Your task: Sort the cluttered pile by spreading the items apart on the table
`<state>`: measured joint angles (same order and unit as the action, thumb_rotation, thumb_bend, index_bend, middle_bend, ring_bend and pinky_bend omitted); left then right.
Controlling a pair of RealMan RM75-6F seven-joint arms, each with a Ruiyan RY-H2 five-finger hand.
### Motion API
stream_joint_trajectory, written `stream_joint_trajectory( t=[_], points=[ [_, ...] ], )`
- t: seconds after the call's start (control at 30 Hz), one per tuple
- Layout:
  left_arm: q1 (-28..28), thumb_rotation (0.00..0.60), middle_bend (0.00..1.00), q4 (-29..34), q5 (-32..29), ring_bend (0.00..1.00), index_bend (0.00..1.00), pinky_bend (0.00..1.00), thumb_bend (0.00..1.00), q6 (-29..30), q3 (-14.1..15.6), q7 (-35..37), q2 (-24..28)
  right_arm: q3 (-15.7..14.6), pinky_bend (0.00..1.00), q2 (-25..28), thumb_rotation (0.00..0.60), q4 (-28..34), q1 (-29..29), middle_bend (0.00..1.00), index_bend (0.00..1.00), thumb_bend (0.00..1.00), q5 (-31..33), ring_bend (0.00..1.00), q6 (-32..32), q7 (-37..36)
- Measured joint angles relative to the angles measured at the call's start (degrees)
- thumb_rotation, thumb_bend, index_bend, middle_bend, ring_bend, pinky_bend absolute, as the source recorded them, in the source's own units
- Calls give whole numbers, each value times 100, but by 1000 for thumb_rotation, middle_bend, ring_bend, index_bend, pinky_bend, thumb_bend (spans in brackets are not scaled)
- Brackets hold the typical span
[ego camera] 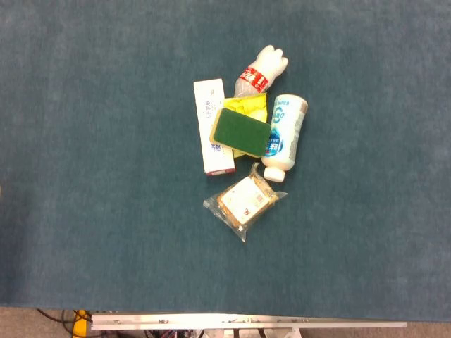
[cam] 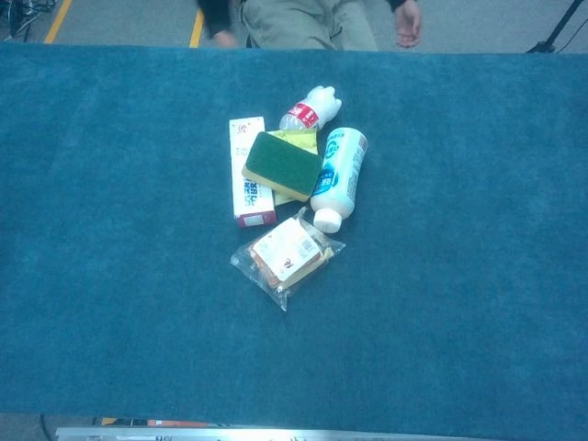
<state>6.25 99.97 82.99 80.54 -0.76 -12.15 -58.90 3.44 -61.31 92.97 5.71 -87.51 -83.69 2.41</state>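
Head view: the pile sits a little above the middle of the frame on the blue tabletop (ego camera: 84, 176). A green sponge (ego camera: 242, 132) lies on top, overlapping a white carton (ego camera: 214, 127) on its left and a yellow item (ego camera: 248, 105) that peeks out above it. A small clear bottle with a red label (ego camera: 261, 72) points toward the upper right, and a white bottle with blue print (ego camera: 285, 135) lies along the sponge's right side, cap toward the bottom. Just below the cluster is a clear packet of baked snacks (ego camera: 244, 201), close to the carton's lower end and the white bottle's cap. Neither robot hand shows here.

Chest view: the same cluster lies above centre, the sponge (cam: 282, 165) tilted across the carton (cam: 248, 175), the packet (cam: 288, 254) lowest. A seated person (cam: 303, 20) is at the top edge, beyond the tabletop. No robot hand is visible, so whether either is spread or closed cannot be told.

Judging by this, spreading has not begun. The sensible first move is to lift off the sponge, or draw the loosely lying packet clear.
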Motion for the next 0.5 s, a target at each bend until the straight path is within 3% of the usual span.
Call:
stream_joint_trajectory(
  t=[0.5],
  points=[
    [22,600,358,134,54,264,443,234,358,-13,30,-113,21,-27,395,145,600,-17,92,548,570,305,-285,472,-28,-218]
  ],
)
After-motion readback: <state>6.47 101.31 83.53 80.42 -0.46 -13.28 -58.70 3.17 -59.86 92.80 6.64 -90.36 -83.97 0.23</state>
